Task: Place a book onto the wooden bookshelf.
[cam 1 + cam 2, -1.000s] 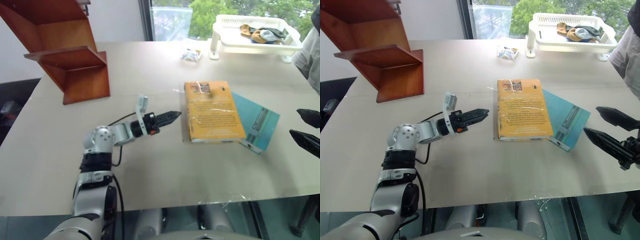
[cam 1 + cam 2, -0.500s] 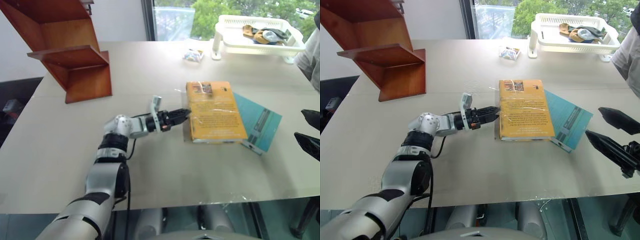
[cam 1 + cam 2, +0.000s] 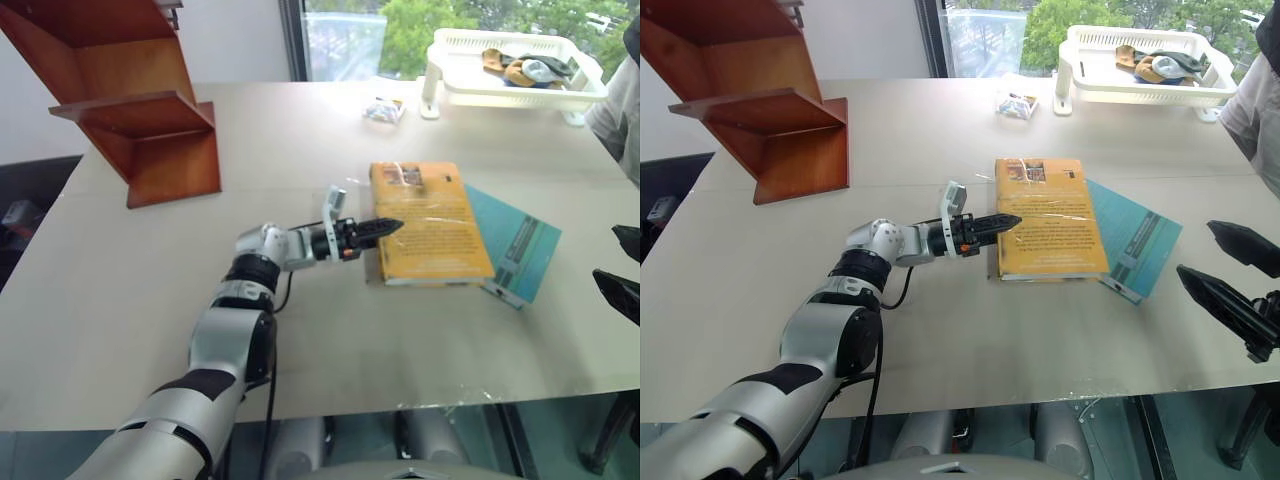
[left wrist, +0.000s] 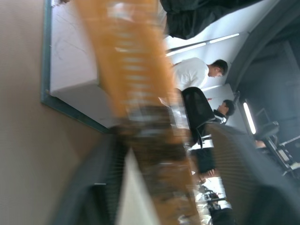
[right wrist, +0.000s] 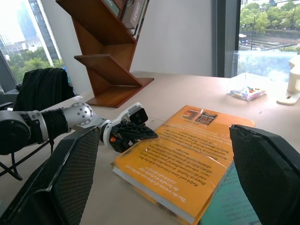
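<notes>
The book (image 3: 430, 225), thick and orange-yellow, lies flat on the table right of centre; it also shows in the right wrist view (image 5: 187, 154). My left gripper (image 3: 385, 227) points level at the book's left edge. Its fingers are closing on that edge, and in the left wrist view the orange cover (image 4: 136, 93) runs between them. My right gripper (image 3: 1228, 272) hangs open at the table's right side, apart from the book, with nothing between its fingers. The wooden bookshelf (image 3: 140, 110) stands at the far left of the table.
A thinner teal book (image 3: 520, 245) lies partly under the orange one. A white plastic basket (image 3: 510, 95) with small items stands at the back right, a small packet (image 3: 383, 110) beside it. A person's sleeve (image 3: 620, 110) shows at the right edge.
My left gripper has moved right to the book's left edge, and its fingers are closing there. The right gripper has stayed in place.
</notes>
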### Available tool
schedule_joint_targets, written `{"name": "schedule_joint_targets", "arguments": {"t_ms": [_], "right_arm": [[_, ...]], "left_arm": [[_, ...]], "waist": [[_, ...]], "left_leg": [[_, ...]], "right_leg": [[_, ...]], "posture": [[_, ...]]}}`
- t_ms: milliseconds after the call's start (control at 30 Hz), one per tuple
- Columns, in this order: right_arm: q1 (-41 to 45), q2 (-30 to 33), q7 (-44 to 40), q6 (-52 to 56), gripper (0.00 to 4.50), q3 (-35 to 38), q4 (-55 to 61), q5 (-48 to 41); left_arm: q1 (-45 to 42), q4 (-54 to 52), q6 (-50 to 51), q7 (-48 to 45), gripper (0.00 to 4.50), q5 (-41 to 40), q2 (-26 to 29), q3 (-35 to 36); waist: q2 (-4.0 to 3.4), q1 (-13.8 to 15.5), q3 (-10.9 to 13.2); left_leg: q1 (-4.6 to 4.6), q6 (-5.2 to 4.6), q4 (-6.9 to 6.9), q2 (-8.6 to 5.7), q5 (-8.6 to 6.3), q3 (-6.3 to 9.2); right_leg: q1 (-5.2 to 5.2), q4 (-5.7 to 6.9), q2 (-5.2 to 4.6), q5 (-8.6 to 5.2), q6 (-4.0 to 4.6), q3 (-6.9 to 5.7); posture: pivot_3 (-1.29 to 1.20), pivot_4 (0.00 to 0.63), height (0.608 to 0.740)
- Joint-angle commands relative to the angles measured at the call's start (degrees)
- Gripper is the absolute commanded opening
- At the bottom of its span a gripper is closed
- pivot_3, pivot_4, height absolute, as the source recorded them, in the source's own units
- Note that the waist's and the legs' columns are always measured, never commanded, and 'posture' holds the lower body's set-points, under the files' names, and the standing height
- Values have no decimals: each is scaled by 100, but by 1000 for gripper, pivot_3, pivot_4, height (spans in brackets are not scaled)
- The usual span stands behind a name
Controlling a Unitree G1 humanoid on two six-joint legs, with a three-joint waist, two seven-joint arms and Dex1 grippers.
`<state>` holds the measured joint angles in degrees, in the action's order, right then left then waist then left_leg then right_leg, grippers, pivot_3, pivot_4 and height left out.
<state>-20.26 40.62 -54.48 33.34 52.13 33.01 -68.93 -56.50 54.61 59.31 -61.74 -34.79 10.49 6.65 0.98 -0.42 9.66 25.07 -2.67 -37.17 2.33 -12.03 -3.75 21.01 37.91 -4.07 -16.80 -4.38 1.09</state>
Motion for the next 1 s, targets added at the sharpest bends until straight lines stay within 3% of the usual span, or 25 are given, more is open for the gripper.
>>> {"name": "schedule_joint_targets", "arguments": {"t_ms": [33,100,300,467,633,900,1000], "right_arm": [[-46,24,-2,-134,4500,39,92,-32],[-32,40,-5,-145,4500,12,76,-33],[131,123,-37,-152,4500,-134,-80,0],[494,327,-171,-148,4500,-277,-551,74],[1644,508,-413,-171,4500,-788,-1778,160],[2948,466,-773,-266,4500,-1578,-2782,589],[3061,499,-970,-144,4500,-1632,-3057,603]], "left_arm": [[-73,-372,146,-344,705,-47,110,12],[-2,-558,289,-395,285,-87,171,9],[346,-1970,627,-31,283,-380,241,212],[446,-4125,434,338,283,-436,558,25],[77,-5132,-887,409,283,-22,1148,63],[-286,-5621,-4089,661,283,1787,2069,-471],[-430,-5513,-5295,813,283,2789,2743,-663]], "waist": [[0,0,0],[0,-3,1],[0,-3,1],[0,-3,2],[-3,-27,0],[-11,59,5],[-6,111,8]], "left_leg": [[2,0,0,0,0,1],[4,0,0,0,0,1],[7,0,0,1,0,1],[14,2,-3,2,1,3],[11,3,-6,0,2,2],[-6,3,3,1,2,-19],[12,18,-4,0,11,-29]], "right_leg": [[1,0,0,0,0,-1],[4,0,0,0,0,-1],[7,2,-1,0,0,1],[13,4,-3,0,0,0],[10,5,-1,1,0,1],[2,-1,2,0,1,15],[18,-6,1,1,0,22]], "posture": [[0,150,740],[0,150,740],[0,150,740],[0,150,740],[0,150,740],[0,150,740],[0,150,740]]}}
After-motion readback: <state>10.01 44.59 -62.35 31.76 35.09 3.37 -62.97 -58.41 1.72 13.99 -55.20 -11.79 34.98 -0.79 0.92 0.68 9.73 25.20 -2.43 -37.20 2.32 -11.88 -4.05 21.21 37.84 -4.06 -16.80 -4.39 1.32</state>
